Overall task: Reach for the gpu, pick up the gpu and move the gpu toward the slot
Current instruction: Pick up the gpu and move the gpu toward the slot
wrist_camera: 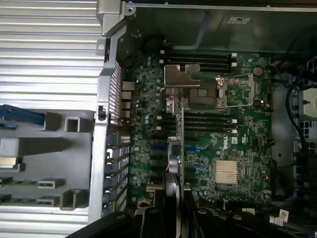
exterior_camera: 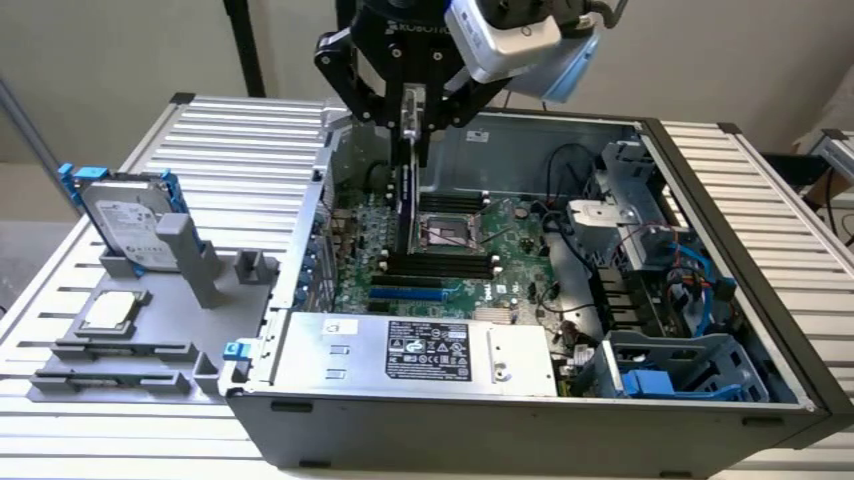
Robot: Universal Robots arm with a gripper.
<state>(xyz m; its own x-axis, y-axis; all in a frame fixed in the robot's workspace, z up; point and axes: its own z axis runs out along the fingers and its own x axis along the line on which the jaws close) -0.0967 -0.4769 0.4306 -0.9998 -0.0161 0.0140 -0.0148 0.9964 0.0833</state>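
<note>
The black two-finger gripper [exterior_camera: 415, 118] hangs above the open grey computer case [exterior_camera: 534, 420], jaws closed narrowly on the gpu [exterior_camera: 407, 175], a thin flat card seen edge-on as a dark sliver. The card hangs vertically below the jaws, its lower edge above the green motherboard [exterior_camera: 514, 225]. In the wrist view the gpu [wrist_camera: 176, 148] extends straight out from between the jaws over the board's black and blue slots [wrist_camera: 158, 148]. Gripping the top edge probably keeps the connector edge free and pointing at the slots. Well off to one side of the jaws, the silver hard drive in a blue frame [exterior_camera: 127, 215] stands in a grey fixture [exterior_camera: 160, 345].
</note>
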